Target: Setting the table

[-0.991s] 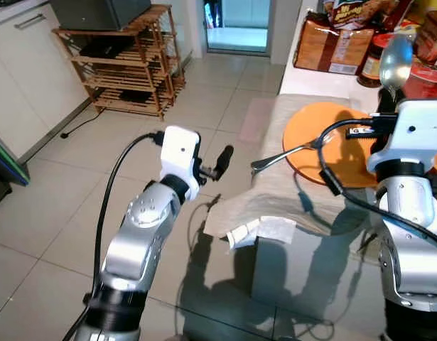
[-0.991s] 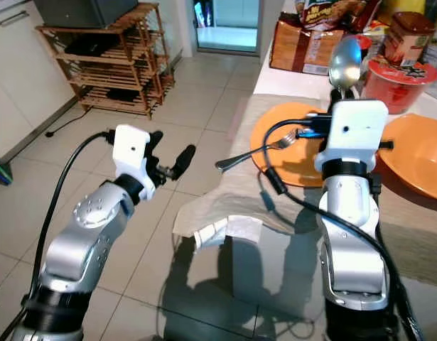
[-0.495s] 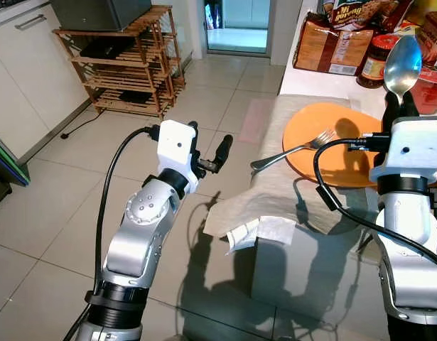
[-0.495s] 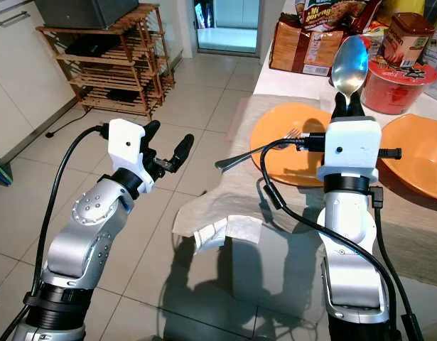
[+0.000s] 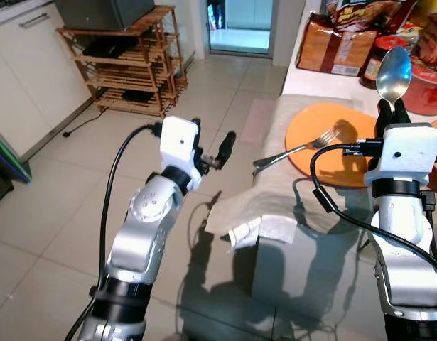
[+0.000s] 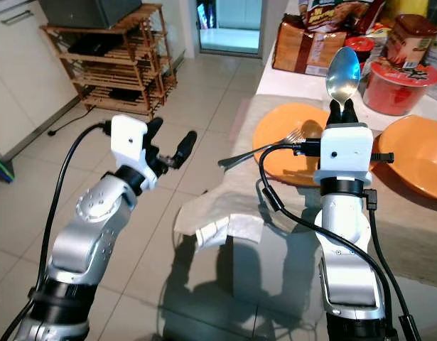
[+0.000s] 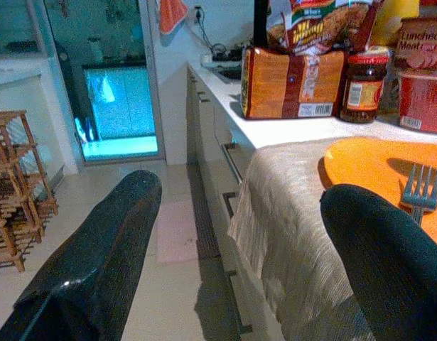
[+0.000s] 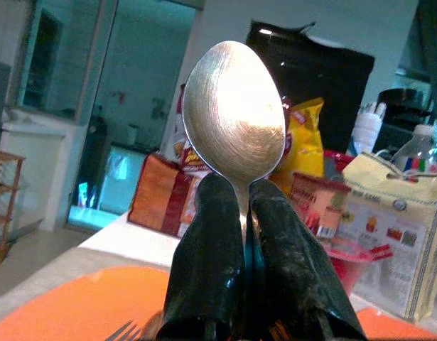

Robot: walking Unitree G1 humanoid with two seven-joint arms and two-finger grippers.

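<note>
We hold the spoon (image 6: pixel 343 71) upright, its bowl standing just above our right gripper (image 6: pixel 344 106), whose fingers (image 8: pixel 204 270) are pinched tight on the handle. Just below and beside those fingers lies the orange plate (image 6: pixel 286 162) on the cloth-covered surface (image 6: pixel 239 192), a fork (image 6: pixel 264 148) leaning over its rim. Our left gripper (image 6: pixel 170 145) hangs over the floor with its fingers (image 7: pixel 97 263) spread wide, well apart from the plate.
</note>
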